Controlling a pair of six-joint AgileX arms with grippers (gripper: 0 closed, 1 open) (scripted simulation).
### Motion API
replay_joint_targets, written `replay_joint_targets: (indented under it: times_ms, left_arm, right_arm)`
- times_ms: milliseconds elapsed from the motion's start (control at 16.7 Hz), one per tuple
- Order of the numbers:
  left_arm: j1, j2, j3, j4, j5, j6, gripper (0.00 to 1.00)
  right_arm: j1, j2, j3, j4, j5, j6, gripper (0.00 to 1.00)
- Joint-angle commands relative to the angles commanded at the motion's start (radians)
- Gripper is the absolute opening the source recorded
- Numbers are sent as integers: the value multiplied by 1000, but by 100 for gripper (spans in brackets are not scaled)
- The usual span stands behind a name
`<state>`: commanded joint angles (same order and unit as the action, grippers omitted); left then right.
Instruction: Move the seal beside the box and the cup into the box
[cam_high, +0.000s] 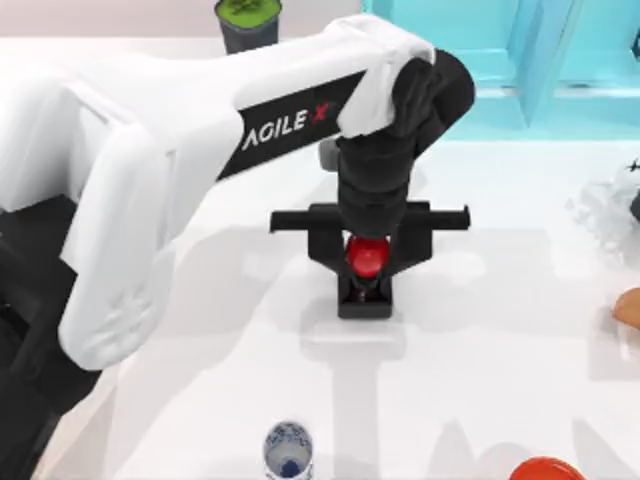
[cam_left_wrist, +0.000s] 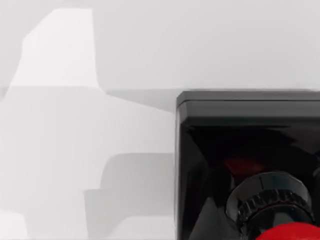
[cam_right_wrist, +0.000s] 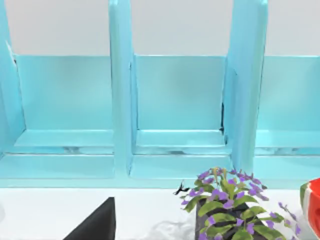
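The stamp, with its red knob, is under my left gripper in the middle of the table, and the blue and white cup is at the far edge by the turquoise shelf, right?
Not quite. The stamp does sit under the left gripper mid-table, but the cup stands at the near edge, opposite the turquoise shelf. The top view shows this.

Left gripper (cam_high: 366, 268) — mid-table, pointing straight down

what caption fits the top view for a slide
Left hand gripping the red-knobbed seal at mid-table, the blue-patterned cup waiting at the near edge.
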<state>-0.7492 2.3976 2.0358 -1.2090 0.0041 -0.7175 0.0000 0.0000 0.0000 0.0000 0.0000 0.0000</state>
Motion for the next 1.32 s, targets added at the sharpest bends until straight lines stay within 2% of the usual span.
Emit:
replay_joint_targets:
  times_ms: [540,1020,1320]
  left_arm:
    - [3,-2,0,-3,0,4,0]
    - [171,-275,-81,-188,-3,167,0]
    - [180,-288,-84,-203,-4,182,0]
  right_arm:
    - [0,0,0,0,0,0,100]
    - [0,0,0,0,0,0,100]
    - [0,0,0,0,0,0,100]
